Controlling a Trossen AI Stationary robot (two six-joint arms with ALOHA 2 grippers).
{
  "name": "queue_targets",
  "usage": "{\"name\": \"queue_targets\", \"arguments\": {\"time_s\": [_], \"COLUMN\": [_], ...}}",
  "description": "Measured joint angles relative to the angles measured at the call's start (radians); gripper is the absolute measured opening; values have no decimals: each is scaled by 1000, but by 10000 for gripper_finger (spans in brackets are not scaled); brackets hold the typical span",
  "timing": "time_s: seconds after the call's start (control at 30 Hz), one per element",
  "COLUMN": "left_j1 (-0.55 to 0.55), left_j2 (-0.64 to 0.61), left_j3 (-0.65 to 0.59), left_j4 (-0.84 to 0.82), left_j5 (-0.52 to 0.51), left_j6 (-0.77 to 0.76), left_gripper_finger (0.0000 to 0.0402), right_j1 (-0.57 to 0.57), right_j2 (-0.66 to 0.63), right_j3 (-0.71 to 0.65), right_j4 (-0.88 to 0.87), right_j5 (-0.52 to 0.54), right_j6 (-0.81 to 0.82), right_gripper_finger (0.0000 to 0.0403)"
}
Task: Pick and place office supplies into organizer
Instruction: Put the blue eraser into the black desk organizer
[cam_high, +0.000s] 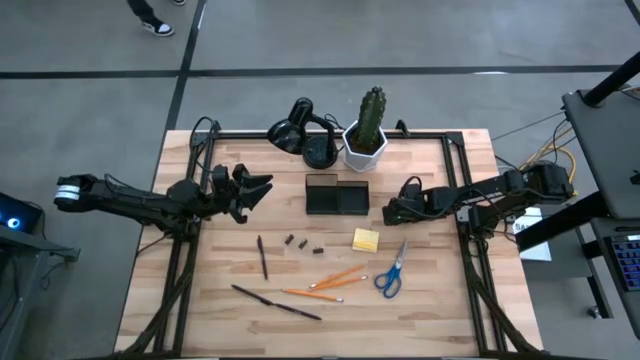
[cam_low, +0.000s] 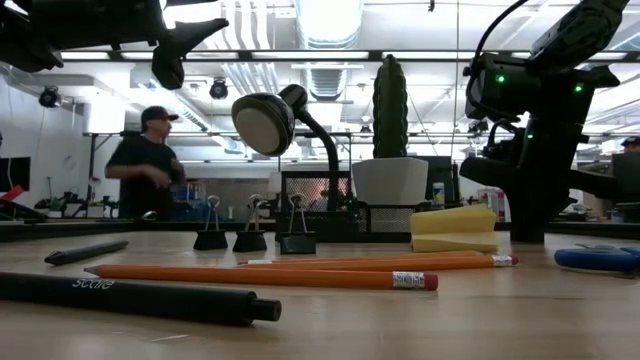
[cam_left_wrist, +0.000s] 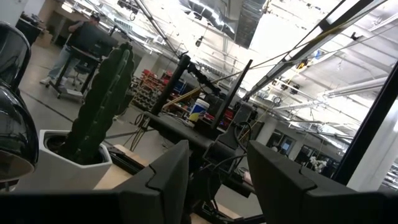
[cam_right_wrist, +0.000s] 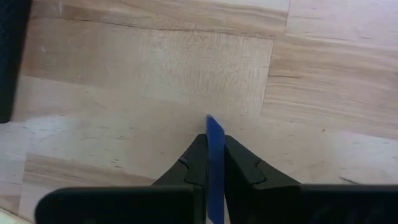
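From above, the right gripper (cam_high: 392, 212) reaches in from the tabletop's right edge beside the organizer (cam_high: 337, 195); the left gripper (cam_high: 262, 186) hangs open. Its wrist view shows fingers (cam_right_wrist: 193, 163) clamped on a thin blue strip (cam_right_wrist: 215, 162).

Both arms were dark, jointed units with black cables running along their links. The left arm (cam_high: 130, 200) carried a white collar near its outer end. The right arm (cam_high: 500, 190) showed small green indicator lights on its housing in the low view. Each hand had two black, angular, matte fingers (cam_right_wrist: 242, 168).
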Motion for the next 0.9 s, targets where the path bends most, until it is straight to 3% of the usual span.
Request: {"name": "queue_targets", "arguments": {"time_s": [0.4,0.9], "left_j1": [1,0], "left_j2": [0,0], "left_j3": [0,-6], "left_j4": [0,0], "left_j5": [0,0], "left_j6": [0,0], "left_gripper_finger": [148,148], "right_j1": [1,1], "right_j2": [-9,-31], "right_j3": [77,257], "right_j4": [3,4], "right_j5": [-26,-29], "right_j6": [-22,-185], "right_gripper_finger": [14,13]}}
